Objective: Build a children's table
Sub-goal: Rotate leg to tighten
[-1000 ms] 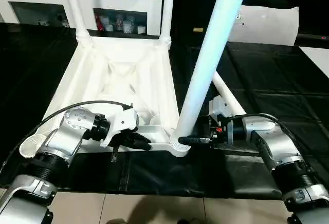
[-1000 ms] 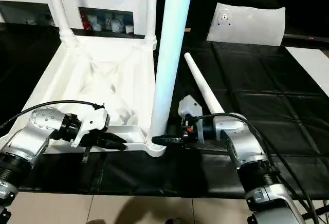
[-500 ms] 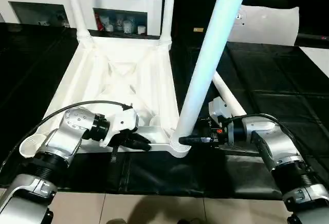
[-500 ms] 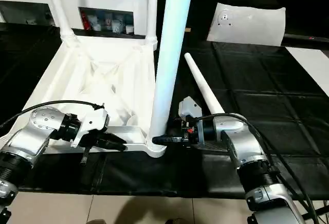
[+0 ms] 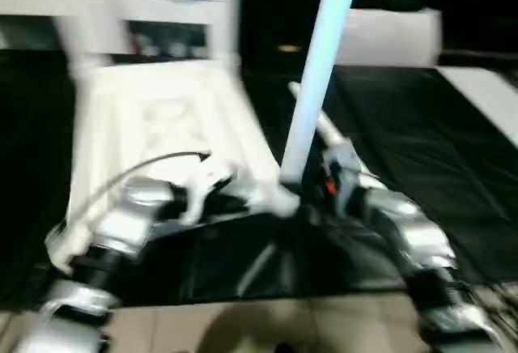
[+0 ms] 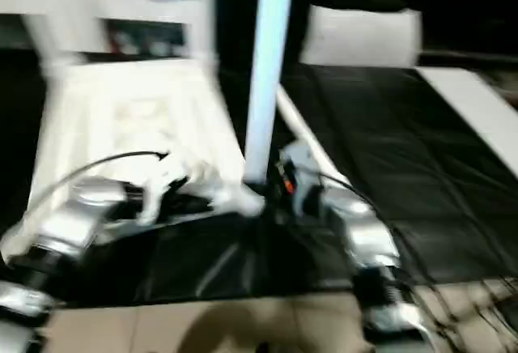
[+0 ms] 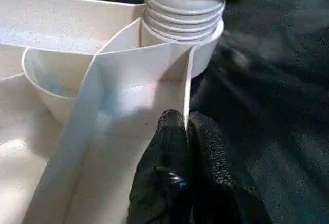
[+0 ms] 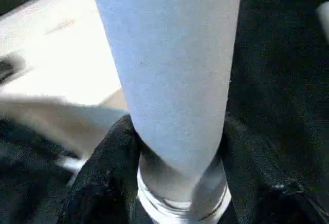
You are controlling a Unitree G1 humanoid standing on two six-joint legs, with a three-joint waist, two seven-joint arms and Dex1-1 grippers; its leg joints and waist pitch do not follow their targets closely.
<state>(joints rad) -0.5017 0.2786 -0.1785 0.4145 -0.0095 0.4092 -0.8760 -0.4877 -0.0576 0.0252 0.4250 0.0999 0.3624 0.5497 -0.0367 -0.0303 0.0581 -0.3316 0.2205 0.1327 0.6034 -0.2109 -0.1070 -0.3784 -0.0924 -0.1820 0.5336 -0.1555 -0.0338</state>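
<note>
Since the earlier frames the head views have swung and blurred, so the whole scene sits shifted leftward; that is the camera, but the tabletop has also turned. The white tabletop (image 5: 162, 126) still lies underside-up at centre left on the black desk (image 5: 421, 150), its upright leg (image 5: 312, 102) standing in the near corner socket (image 7: 185, 16). The left hand (image 7: 186, 131) is pinched together on the tabletop's thin rim wall. The right hand (image 8: 175, 131) is clamped around the leg's base.
</note>
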